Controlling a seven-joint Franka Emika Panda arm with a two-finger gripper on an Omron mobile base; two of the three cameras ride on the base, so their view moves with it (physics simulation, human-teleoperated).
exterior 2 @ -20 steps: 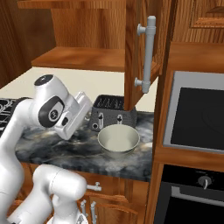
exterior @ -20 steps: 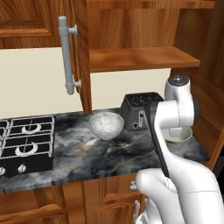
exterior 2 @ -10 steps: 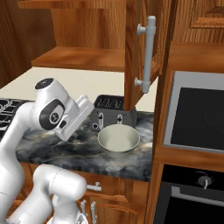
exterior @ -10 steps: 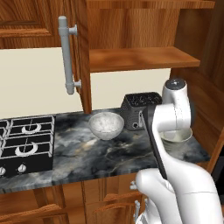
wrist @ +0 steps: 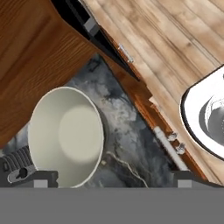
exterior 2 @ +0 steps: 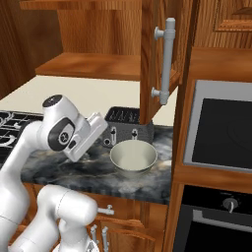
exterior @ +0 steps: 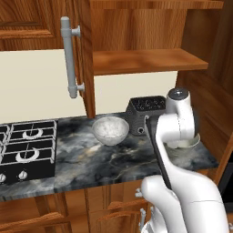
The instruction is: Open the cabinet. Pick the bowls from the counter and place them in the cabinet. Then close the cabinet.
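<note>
— While the gripper point(wrist: 109, 183) hangs with jaws wide apart and empty, where's the cream bowl point(wrist: 65, 135)?
— Just beneath, off toward one fingertip; on the counter point(exterior 2: 142, 184) before the toaster point(exterior 2: 123, 129); speckled bowl point(exterior: 110, 130) farther; cabinet point(exterior: 136, 61) open above.

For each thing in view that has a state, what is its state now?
cabinet: doors open, shelf bare.
speckled bowl: upright on the counter, beside the toaster.
cream bowl: upright on the counter, holds nothing.
gripper: open, holding nothing, over the cream bowl.
gas hob: no flame to see.
</note>
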